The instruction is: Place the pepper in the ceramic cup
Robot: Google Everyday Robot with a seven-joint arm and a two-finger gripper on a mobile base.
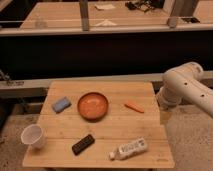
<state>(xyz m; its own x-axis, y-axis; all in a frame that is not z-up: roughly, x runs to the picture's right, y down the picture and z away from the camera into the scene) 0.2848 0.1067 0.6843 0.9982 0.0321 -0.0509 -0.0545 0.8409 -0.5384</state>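
— Pale wood fills most of what we see: a light wooden slatted table (125, 127) with six things spread over it. Where do we find the small orange pepper (133, 106)?
— We see it lying flat on the right half of the table, just to the right of the round orange-red bowl (93, 106) and apart from it. Nothing touches it.
— And the white ceramic cup (33, 136)?
— It stands upright at the front left corner, well apart from the pepper, with the bowl roughly between the two.
— What else do we count on the table?
— We count a blue rectangular sponge (61, 104) just left of the bowl and a flat black rectangular object (83, 144) near the front edge. To the right of that object a clear plastic bottle with a white label (129, 149) lies on its side.
— Where is the arm?
— The white robot arm (185, 87) comes in from the right and bends down beside the table's right edge. Its gripper (165, 116) hangs low at that edge, to the right of the pepper and not touching it.
— Is the claw open or closed?
— We cannot tell.
— And behind the table?
— We see a long wooden worktop (65, 15) running across the back, beyond a dark gap.
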